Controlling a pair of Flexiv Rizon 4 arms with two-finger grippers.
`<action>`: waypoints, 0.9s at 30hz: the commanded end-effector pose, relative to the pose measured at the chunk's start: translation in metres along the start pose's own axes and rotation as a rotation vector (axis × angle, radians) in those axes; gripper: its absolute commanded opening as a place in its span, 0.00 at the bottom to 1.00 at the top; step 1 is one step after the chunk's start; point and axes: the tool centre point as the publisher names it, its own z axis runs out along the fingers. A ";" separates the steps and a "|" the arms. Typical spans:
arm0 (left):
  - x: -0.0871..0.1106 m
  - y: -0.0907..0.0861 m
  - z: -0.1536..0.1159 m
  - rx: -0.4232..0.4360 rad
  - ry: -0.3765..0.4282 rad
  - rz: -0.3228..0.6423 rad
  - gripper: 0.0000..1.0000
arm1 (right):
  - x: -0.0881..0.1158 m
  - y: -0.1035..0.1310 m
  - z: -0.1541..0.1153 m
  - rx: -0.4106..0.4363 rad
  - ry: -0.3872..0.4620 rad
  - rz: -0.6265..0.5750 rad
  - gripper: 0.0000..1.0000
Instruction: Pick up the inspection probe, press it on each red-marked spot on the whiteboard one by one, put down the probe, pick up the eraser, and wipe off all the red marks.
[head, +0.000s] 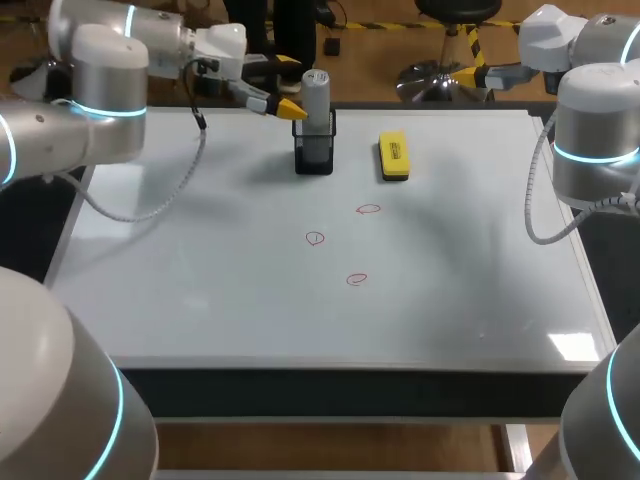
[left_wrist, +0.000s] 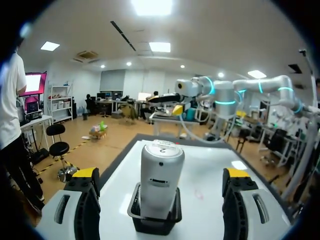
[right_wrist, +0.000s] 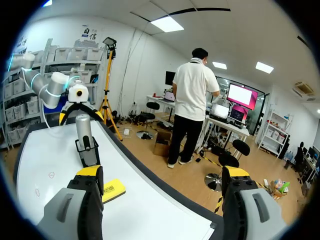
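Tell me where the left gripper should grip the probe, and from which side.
Grip the probe by its grey body, above the black holder. It stands upright, so come in level from where the left gripper faces it, an open finger on each flank, then probably lift straight up.

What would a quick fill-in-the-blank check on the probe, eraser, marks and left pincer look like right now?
1. The probe stands upright in a black ____ on the whiteboard.
2. The whiteboard carries ____ red marks.
3. The eraser lies beside the probe and is ____ in colour.
4. The left pincer, by the probe, is ____.
Missing words: holder; three; yellow; open.
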 end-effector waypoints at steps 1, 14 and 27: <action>-0.005 0.008 0.013 0.016 -0.002 -0.002 1.00 | -0.001 0.000 0.000 0.002 0.001 0.000 1.00; -0.005 0.010 0.027 0.030 -0.019 -0.002 1.00 | -0.001 0.000 0.000 0.002 0.001 0.000 1.00; -0.004 0.011 0.029 0.028 -0.062 -0.005 0.98 | -0.001 0.000 0.000 0.002 0.001 0.000 1.00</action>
